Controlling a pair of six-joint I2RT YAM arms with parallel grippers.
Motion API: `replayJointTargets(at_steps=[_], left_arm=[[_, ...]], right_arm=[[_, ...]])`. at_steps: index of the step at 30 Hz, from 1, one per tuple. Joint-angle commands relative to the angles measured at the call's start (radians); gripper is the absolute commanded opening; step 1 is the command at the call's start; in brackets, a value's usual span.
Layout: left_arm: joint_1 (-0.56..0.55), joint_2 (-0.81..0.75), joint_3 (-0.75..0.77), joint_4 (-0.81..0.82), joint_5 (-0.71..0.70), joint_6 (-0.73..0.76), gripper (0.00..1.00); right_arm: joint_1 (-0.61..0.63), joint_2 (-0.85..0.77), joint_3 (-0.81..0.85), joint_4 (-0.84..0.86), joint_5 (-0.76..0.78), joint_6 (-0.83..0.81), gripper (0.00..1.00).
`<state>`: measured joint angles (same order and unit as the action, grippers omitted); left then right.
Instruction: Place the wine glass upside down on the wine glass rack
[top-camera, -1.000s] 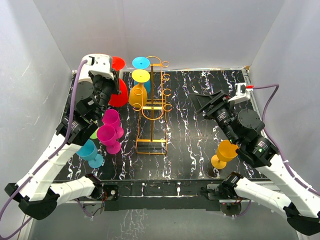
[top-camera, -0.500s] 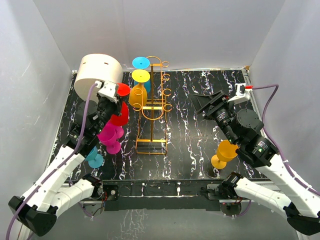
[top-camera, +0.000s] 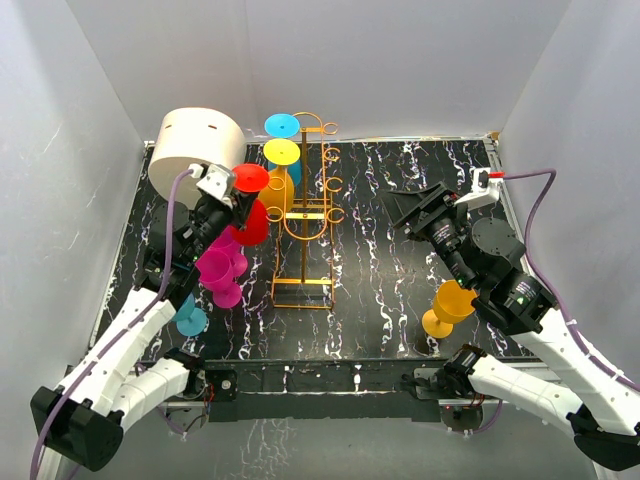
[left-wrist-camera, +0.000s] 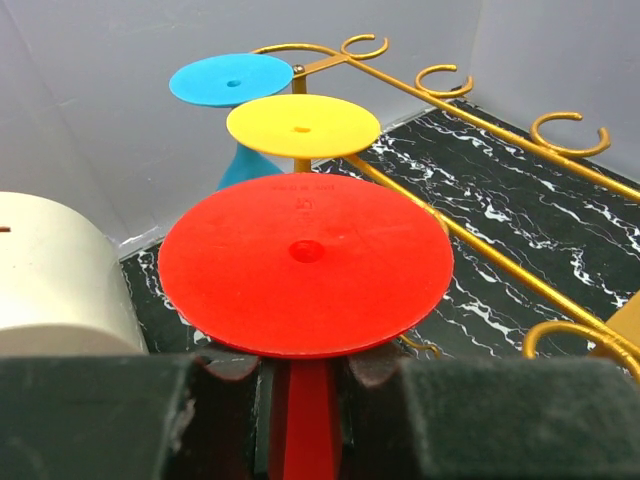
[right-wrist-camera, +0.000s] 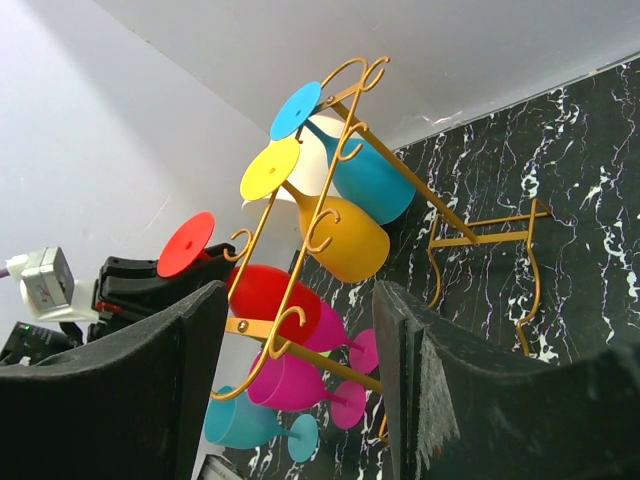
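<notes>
Left wrist view: the left pincer (left-wrist-camera: 305, 385) is clamped on the stem of the red wine glass (left-wrist-camera: 305, 265), foot upward, just beside the golden wine glass rack (top-camera: 303, 212) and its yellow glass (left-wrist-camera: 303, 127). The right pincer (top-camera: 412, 208) hangs open and empty, well apart across the bench (top-camera: 390, 280).

- One red wine glass (left-wrist-camera: 305, 250)
- Two blue wine glasses (top-camera: 282, 125)
- Two yellow-orange wine glasses (top-camera: 450, 303)
- Two magenta wine glasses (top-camera: 213, 268)
- One wine glass rack (top-camera: 305, 213)
- One cream container (top-camera: 190, 150)
</notes>
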<state>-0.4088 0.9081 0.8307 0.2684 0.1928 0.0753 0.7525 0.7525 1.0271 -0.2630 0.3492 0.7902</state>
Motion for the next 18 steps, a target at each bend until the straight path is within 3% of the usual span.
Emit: replayJointTargets(at_steps=[1, 9, 18], left_arm=[[0.048, 0.0, -0.023, 0.116, 0.12, -0.034, 0.0], [0.068, 0.076, 0.022, 0.109, 0.258, -0.029, 0.0], [0.07, 0.143, 0.074, 0.143, 0.316, -0.032, 0.0]], right_arm=[[0.004, -0.016, 0.035, 0.026, 0.019, 0.007, 0.57], [0.005, -0.013, 0.034, 0.024, 0.019, 0.007, 0.57], [0.005, -0.009, 0.022, 0.03, 0.015, 0.012, 0.58]])
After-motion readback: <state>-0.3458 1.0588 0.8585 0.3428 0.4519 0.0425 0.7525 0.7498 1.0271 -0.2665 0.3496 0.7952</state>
